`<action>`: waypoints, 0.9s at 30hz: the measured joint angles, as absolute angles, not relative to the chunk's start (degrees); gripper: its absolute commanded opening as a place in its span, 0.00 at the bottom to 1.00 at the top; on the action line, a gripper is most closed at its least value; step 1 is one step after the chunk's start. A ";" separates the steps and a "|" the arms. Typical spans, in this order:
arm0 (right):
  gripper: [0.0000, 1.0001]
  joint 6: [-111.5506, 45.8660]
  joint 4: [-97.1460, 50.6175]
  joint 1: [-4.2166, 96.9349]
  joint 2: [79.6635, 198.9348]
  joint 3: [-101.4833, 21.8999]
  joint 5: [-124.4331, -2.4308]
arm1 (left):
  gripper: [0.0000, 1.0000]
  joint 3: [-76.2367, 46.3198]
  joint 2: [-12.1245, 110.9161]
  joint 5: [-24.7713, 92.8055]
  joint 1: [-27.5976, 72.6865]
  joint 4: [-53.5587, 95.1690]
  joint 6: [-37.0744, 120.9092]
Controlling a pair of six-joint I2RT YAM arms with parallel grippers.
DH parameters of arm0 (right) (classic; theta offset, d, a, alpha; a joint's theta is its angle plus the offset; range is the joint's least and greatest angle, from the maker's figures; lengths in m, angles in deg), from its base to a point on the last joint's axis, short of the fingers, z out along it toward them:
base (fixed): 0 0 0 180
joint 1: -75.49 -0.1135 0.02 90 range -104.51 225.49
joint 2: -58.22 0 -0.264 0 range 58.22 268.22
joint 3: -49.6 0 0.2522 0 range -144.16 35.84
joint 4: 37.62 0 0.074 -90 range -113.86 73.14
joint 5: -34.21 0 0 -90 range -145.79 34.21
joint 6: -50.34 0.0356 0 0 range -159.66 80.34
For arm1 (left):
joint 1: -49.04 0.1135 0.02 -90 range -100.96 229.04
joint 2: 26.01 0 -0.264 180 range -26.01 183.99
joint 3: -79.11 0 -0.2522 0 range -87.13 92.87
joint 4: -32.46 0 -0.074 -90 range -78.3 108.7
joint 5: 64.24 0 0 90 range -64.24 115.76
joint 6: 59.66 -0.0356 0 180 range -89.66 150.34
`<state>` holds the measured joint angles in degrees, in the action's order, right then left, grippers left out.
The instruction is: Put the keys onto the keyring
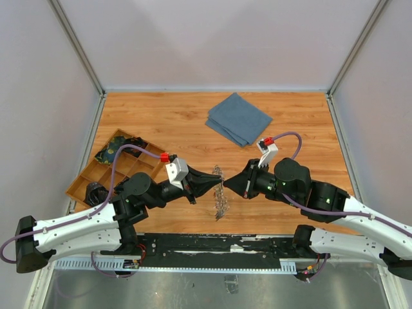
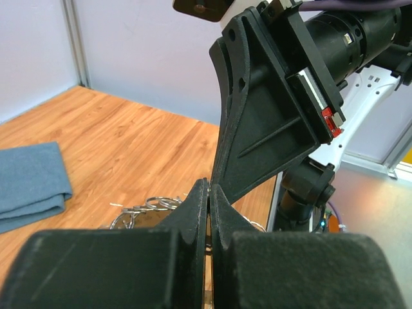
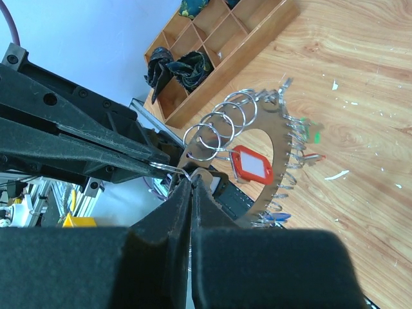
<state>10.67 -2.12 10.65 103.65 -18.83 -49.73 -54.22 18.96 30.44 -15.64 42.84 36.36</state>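
Overhead, both arms meet at the keyring (image 1: 221, 193), which stands on edge above the wooden surface (image 1: 161, 116).
The divided tray (image 1: 93, 161) holds dark cloth bundles (image 3: 174, 67). Only the right wrist view shows a red-tagged key (image 3: 253, 166) on the ring. The right jaws clamp its rim, and the left jaws are closed alongside. Pale walls enclose the scene.

Wooden table (image 1: 161, 116): folded blue cloth (image 1: 239, 118) far side; compartment tray (image 1: 90, 177) left edge, contents unclear.
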 measured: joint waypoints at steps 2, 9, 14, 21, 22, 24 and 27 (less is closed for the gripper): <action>0.00 10.71 -2.14 10.67 103.65 -18.83 -49.86 | 0.01 -54.24 18.87 30.68 -15.64 42.84 36.34; 0.01 10.89 -3.67 11.52 102.69 -17.37 -50.29 | 0.01 -54.27 18.81 32.46 -15.62 43.02 36.21; 0.01 10.93 -4.40 11.63 102.23 -16.56 -50.69 | 0.00 -54.48 18.81 34.05 -15.58 43.04 36.12; 0.02 10.60 -4.86 11.65 101.44 -16.25 -51.39 | 0.01 -54.48 18.81 35.91 -15.58 43.48 36.10; 0.02 10.25 -4.92 11.67 101.37 -16.25 -51.52 | 0.01 -54.48 18.81 36.11 -15.58 43.56 36.10; 0.03 9.40 -5.05 11.67 101.22 -16.25 -51.76 | 0.00 -54.48 18.83 36.39 -15.58 43.72 36.10; 0.06 7.94 -5.31 11.67 100.98 -16.25 -51.98 | 0.01 -54.48 18.83 36.76 -15.58 43.91 36.12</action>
